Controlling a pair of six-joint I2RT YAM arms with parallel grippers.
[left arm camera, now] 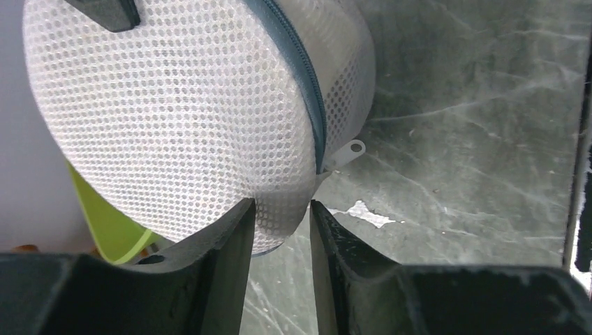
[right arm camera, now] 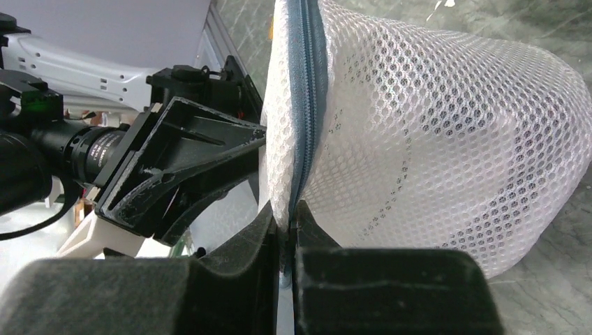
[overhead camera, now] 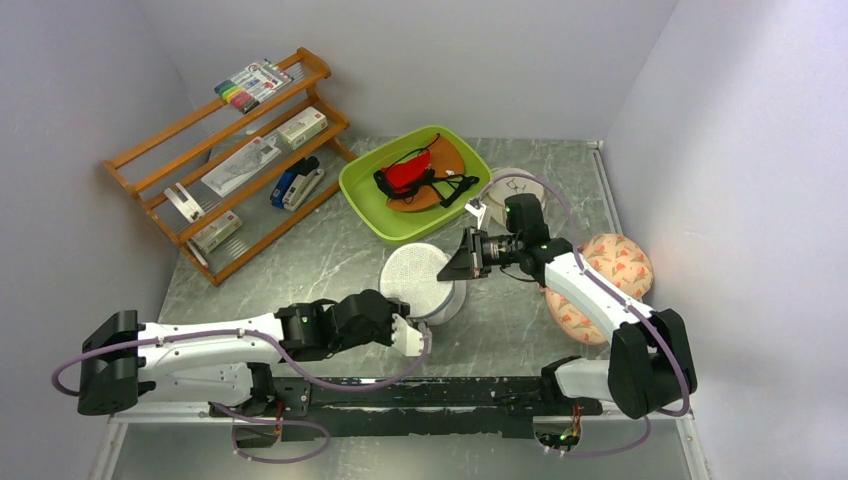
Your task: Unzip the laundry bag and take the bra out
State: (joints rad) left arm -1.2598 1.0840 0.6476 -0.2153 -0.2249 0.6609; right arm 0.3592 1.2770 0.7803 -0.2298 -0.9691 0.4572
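Observation:
The laundry bag [overhead camera: 418,278], a round white mesh case with a dark zipper rim, sits with its round face up at mid-table. My left gripper [overhead camera: 414,337] is at its near side; in the left wrist view [left arm camera: 279,209] the fingers [left arm camera: 234,237] are still closing on a bulge of the mesh [left arm camera: 174,118]. My right gripper [overhead camera: 463,262] is at the bag's right side; in the right wrist view [right arm camera: 286,216] it is shut on the blue-grey zipper rim [right arm camera: 307,105] of the bag [right arm camera: 447,153]. The zipper looks closed. The bra is hidden.
A green tray [overhead camera: 356,190] behind the bag holds a red garment with black straps [overhead camera: 405,172]. A cream round pouch [overhead camera: 517,185] and a peach floral pouch [overhead camera: 618,268] lie at the right. A wooden rack [overhead camera: 230,150] stands back left. Grey walls close in.

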